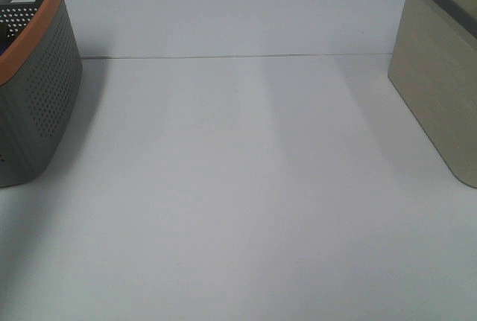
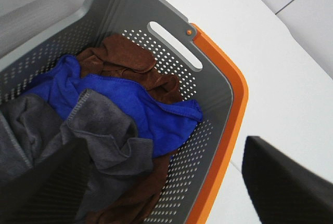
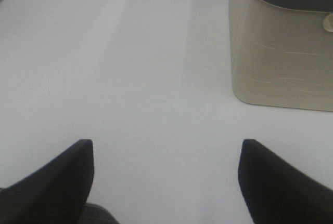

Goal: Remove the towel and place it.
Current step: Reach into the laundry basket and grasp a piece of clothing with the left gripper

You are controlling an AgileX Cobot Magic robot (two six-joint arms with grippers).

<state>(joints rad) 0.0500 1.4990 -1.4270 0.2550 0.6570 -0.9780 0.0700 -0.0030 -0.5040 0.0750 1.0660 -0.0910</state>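
Observation:
The charcoal-grey towel [image 2: 106,133] lies crumpled in the grey perforated basket [image 2: 171,13] with an orange rim, on top of a blue cloth [image 2: 140,107] and a brown cloth [image 2: 125,55]. My left gripper [image 2: 166,182] hangs open above the basket. One finger is over the grey towel and the other is over the table outside the rim; it touches nothing. My right gripper [image 3: 166,177] is open and empty over the bare white table. Neither gripper shows in the exterior high view.
The grey basket [image 1: 41,90] stands at the table's left edge. A beige basket with a grey rim [image 1: 440,75] stands at the right and also shows in the right wrist view [image 3: 281,52]. White tabletop [image 1: 238,187] lies between them.

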